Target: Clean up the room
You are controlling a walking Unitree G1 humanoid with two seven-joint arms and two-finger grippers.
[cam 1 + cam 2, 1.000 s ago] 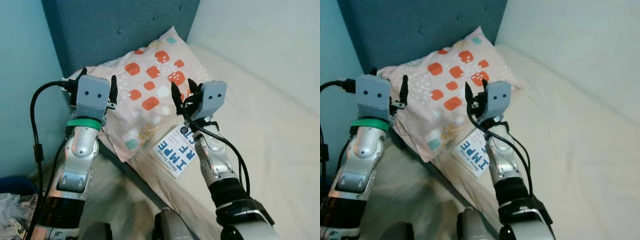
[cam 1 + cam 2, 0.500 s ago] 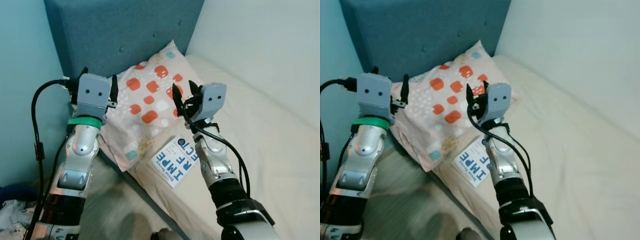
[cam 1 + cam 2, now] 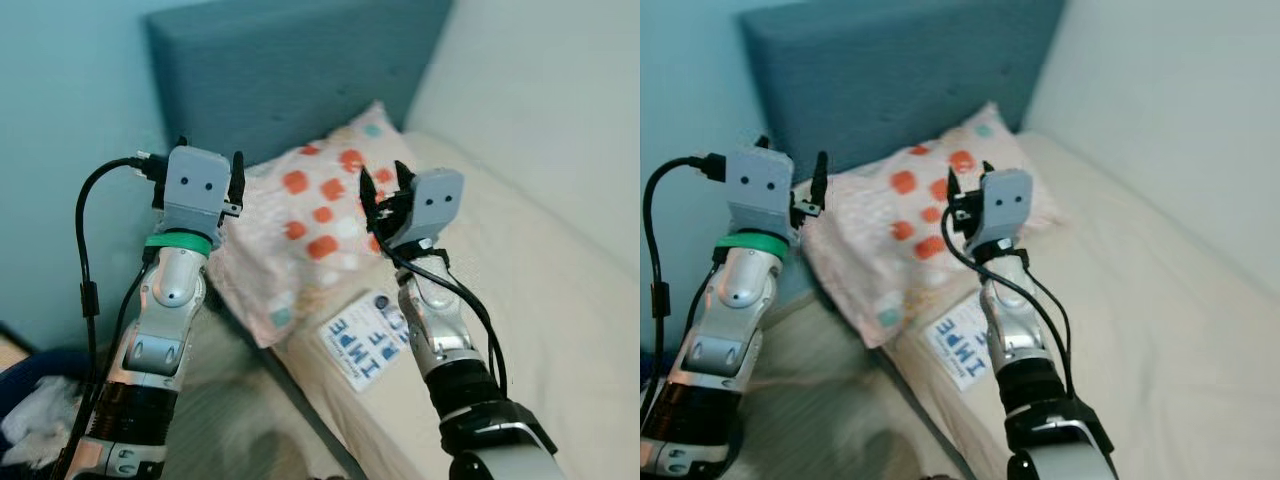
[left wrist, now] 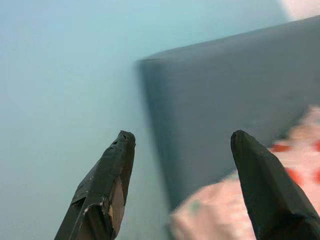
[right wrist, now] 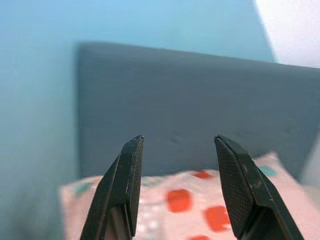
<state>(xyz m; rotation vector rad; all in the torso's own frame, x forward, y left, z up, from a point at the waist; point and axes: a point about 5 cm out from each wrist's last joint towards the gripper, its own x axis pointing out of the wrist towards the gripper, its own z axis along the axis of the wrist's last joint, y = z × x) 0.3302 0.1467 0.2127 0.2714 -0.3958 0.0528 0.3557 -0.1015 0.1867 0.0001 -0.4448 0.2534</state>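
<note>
i've got both arms raised, left gripper [image 4: 177, 150] and right gripper [image 5: 176, 150] spread wide and holding nothing, ready to reach. the white paperback book with blue lettering [image 3: 365, 340] lies on the cream mattress [image 3: 560, 290], just beside the pink pillow with orange squares [image 3: 310, 220].

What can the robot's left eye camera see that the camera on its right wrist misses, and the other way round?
The left eye view adds the wide scene: both silver arms raised, the left gripper and right gripper held up over the bed, and a book lying on it beside the pillow.

The right wrist view adds a close look along that gripper's two black fingers, spread apart with nothing between them.

Both take in the patterned pillow, the dark blue headboard behind it and the turquoise wall.
</note>
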